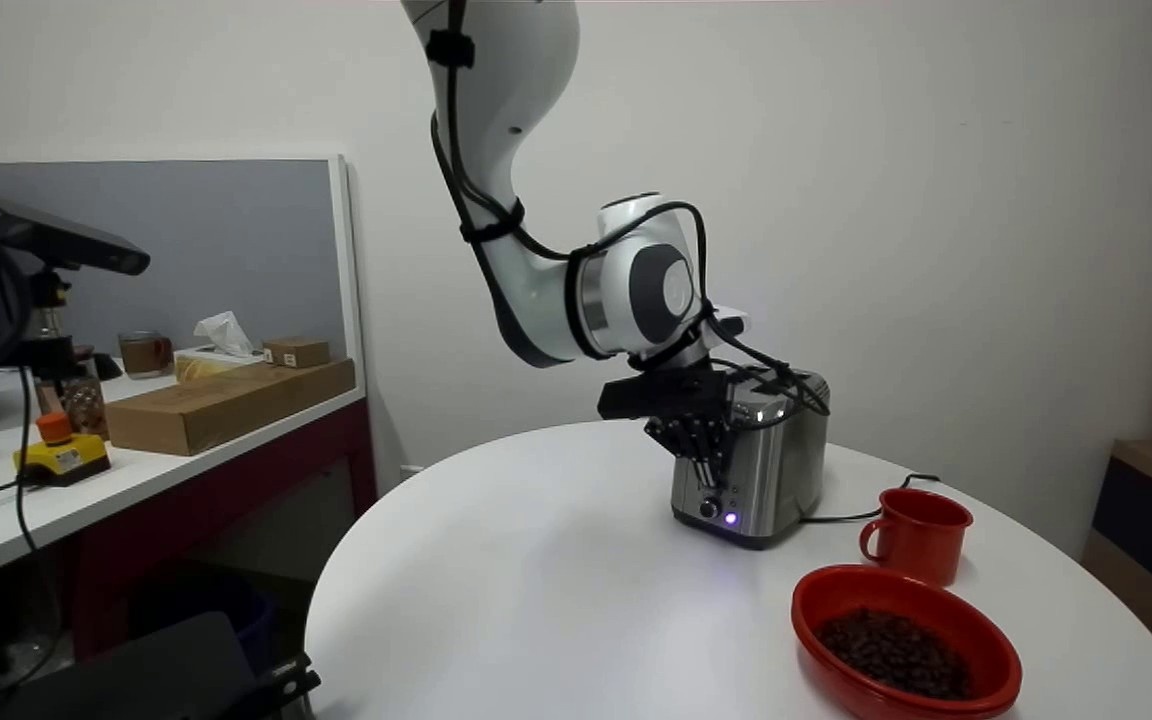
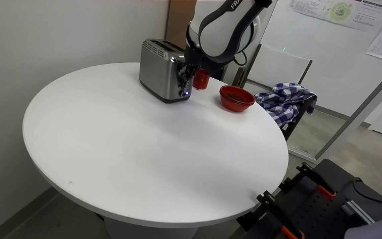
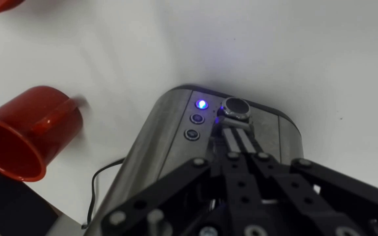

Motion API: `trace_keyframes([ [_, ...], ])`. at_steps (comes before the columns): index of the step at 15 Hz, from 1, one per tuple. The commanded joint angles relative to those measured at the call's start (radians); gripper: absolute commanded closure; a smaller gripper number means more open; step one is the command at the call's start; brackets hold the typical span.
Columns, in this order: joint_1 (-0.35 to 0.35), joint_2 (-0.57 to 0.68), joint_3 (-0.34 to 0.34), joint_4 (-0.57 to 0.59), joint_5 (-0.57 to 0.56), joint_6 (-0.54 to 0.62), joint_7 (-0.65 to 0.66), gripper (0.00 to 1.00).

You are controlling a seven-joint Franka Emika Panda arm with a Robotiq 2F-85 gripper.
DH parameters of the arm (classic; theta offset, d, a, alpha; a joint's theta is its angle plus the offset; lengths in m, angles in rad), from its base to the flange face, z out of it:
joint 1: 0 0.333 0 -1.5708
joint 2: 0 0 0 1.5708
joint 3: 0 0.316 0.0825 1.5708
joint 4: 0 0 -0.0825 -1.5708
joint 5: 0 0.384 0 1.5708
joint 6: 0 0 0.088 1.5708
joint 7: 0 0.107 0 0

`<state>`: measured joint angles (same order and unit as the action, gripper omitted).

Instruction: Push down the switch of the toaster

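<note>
The shiny silver toaster stands upright on the round white table, and it also shows in an exterior view and in the wrist view. Its switch, a short metal lever, sits low on the front, just above the round knob. My gripper is shut with its two fingers side by side. Its tips are right at the upper side of the lever and seem to touch it. In both exterior views the gripper points down along the toaster's front and hides the lever.
A blue light glows beside the knob, with two dark buttons above it. A red mug and a red bowl of dark beans stand beside the toaster. A black cord runs behind the mug. A wall is close behind.
</note>
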<state>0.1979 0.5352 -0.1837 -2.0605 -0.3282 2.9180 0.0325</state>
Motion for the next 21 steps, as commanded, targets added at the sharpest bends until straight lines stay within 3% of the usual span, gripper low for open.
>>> trace_keyframes([
  [1, 0.025, -0.018, -0.015, 0.008, 0.024, -0.091, 0.068, 0.67],
  [6, -0.049, -0.18, 0.061, -0.024, 0.126, -0.3, 0.074, 0.31],
  [10, -0.077, -0.342, 0.067, -0.048, 0.141, -0.503, 0.112, 0.02],
  [16, -0.159, -0.598, 0.122, -0.124, 0.293, -0.832, -0.005, 0.0],
  [21, -0.174, -0.832, 0.121, -0.221, 0.388, -1.031, -0.132, 0.0],
])
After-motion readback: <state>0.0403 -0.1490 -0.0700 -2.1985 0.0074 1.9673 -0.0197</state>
